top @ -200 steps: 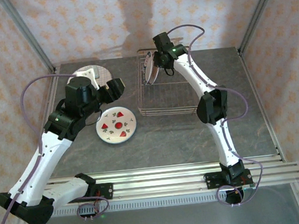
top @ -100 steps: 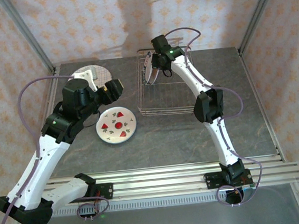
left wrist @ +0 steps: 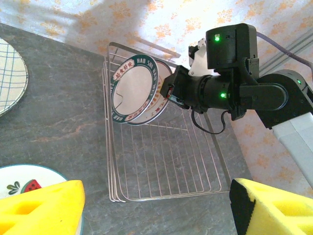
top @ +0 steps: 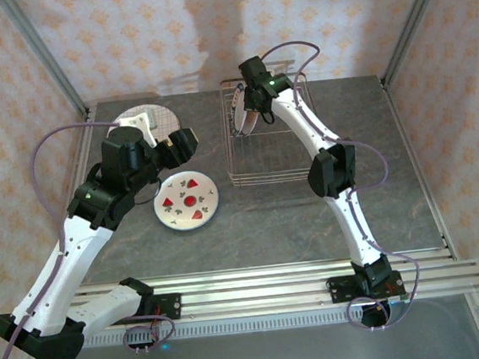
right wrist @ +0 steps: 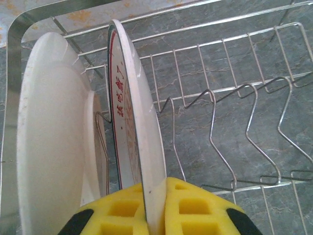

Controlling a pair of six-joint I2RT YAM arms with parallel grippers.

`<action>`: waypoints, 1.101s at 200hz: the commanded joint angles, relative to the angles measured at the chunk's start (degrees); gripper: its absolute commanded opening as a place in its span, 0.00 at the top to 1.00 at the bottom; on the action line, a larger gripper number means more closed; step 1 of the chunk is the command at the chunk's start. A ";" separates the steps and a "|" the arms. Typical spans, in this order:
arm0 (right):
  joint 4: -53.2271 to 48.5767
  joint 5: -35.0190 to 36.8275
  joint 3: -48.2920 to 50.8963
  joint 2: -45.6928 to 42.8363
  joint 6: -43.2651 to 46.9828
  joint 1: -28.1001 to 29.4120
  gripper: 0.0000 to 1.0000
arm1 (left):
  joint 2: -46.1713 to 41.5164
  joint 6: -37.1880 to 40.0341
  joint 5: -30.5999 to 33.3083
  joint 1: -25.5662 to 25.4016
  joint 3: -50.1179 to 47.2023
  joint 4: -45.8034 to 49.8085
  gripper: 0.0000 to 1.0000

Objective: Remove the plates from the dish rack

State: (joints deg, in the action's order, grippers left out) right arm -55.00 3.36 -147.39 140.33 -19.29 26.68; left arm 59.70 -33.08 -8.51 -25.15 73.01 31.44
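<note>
The dish rack (top: 267, 179) stands at the back middle of the table, with two plates (top: 241, 111) upright at its far left end. My right gripper (top: 251, 115) reaches down onto them. In the right wrist view it (right wrist: 155, 210) is shut on the rim of a white plate with red lettering (right wrist: 132, 122), and a second white plate (right wrist: 49, 132) stands just behind it. From the left wrist camera both plates (left wrist: 133, 88) lean together in the rack (left wrist: 166, 161). My left gripper (top: 181, 143) hangs open and empty left of the rack.
A white plate with red marks (top: 186, 201) lies flat on the table left of the rack. A plaid-lined plate (top: 154, 118) lies at the back left, partly under my left arm. The rack's upright tines (right wrist: 244, 112) stand bare to the right of the held plate.
My right gripper has shifted slightly left over the plates and closed on the rim of the lettered plate. The left arm has barely moved.
</note>
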 commanded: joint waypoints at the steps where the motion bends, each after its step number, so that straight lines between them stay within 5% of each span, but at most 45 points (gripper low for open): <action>1: 1.89 4.86 -5.20 -1.02 -1.34 1.14 1.00 | -0.55 -0.17 0.52 -0.21 -0.66 -0.77 0.22; 220: -11.04 24.65 -5.82 -13.47 -2.19 3.31 1.00 | -1.61 -1.61 -4.17 -0.30 0.90 -7.65 0.18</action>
State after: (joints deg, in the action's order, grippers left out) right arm -63.99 22.94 -151.96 132.73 -21.43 29.98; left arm 58.72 -33.89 -11.33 -25.15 72.60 26.41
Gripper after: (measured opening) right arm 0.077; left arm 0.817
